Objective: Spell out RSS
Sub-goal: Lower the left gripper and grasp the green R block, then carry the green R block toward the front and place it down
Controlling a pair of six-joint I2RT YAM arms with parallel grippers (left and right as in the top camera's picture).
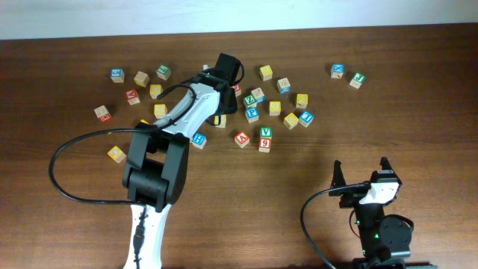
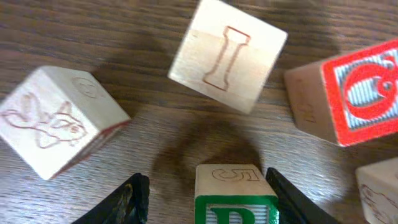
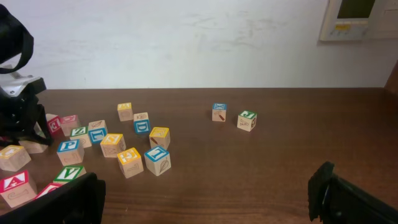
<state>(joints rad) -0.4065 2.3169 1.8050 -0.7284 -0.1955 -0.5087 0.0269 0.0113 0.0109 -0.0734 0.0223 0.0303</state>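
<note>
One cube sits btwn the fingers of the left end effector point(image 2: 208, 186): the R cube point(image 2: 236, 202). Its green-and-white face is toward the wrist cam w/ only the top of the letter in view, so it reads as R or maybe B. The fingers are spread around it, not pinching. The finger on the picture's right is at or v. near the cube's side; the other stands apart, w/ bare surface point(image 2: 174, 149) showing in the gap. Straddling it square-on makes sense: flat pads on two opposite flat sides, so the cube shouldn't twist when squeezed.

Just ahead of the end effector lies a plain cube w/ an outlined I point(image 2: 227, 56), turned askew. Ahead-left is a cube w/ an engraved animal point(image 2: 56, 121), and ahead-right a red-faced cube point(image 2: 354, 102). All are near but clear of the fingers, prob. why this approach works.

The right end effector point(image 3: 208, 186) is spread wide, nothing btwn its fingers. It sits well apart from the cube pile, out of the way, I'd judge, while the other arm works.

Step in hand, as I read it: grasp R, the first letter. The two S cubes aren't placed yet. Several yellow-faced cubes point(image 1: 267, 72) lie to the right of the left end effector, but their letters are too small to read, so I can't tell which are S.
</note>
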